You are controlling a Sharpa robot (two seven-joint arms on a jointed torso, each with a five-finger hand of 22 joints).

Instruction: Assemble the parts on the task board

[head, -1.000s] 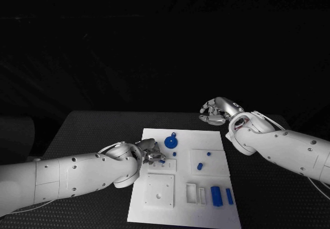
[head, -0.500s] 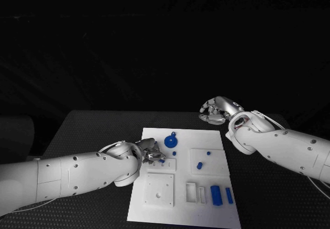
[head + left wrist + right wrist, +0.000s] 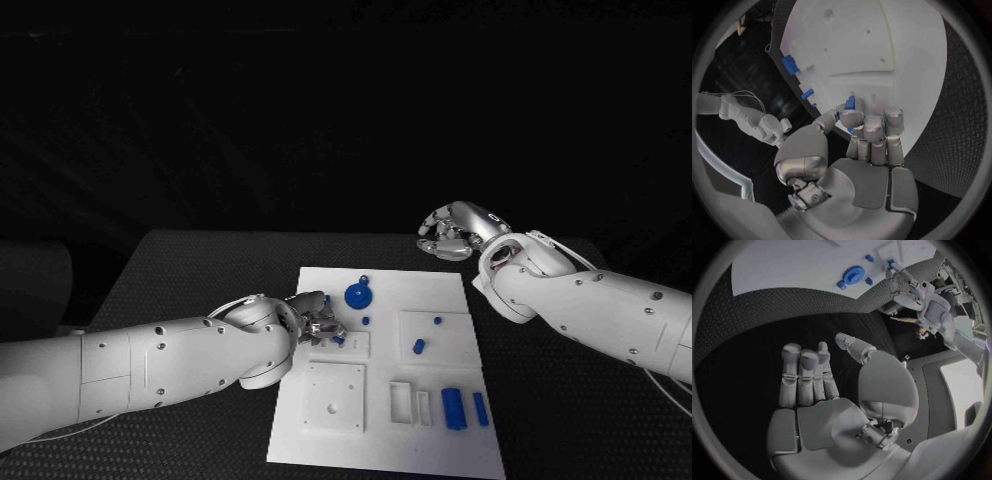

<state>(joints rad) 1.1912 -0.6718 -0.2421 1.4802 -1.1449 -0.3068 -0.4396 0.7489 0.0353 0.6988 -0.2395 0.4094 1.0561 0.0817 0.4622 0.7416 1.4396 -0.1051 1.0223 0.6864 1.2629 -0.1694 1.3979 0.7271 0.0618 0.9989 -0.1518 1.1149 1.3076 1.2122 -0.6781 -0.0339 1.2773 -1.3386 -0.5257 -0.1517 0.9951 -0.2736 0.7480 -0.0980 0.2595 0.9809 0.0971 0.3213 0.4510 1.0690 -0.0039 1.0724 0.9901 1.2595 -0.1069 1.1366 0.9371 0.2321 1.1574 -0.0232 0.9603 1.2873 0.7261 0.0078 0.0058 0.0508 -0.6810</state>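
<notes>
Task board (image 3: 433, 300) lies mid-counter (image 3: 188, 270), long side running toward the near edge. Blue parts counted in head view: one round disc (image 3: 358, 296) near the board's far edge, three small pegs (image 3: 418, 348) mid-board, two bars (image 3: 453, 410) at its near right corner. Left hand (image 3: 317, 322) pinches one small blue part (image 3: 850, 103) over the board's left edge (thumb against fingertips). Right hand (image 3: 459, 232) hangs past the far edge, fingers apart, holding nothing.

A black, finely textured surface (image 3: 188, 270) carries 1 white task board (image 3: 433, 290), lying flat near its middle with its long sides running away from the robot; dark surface shows on both sides of it.
</notes>
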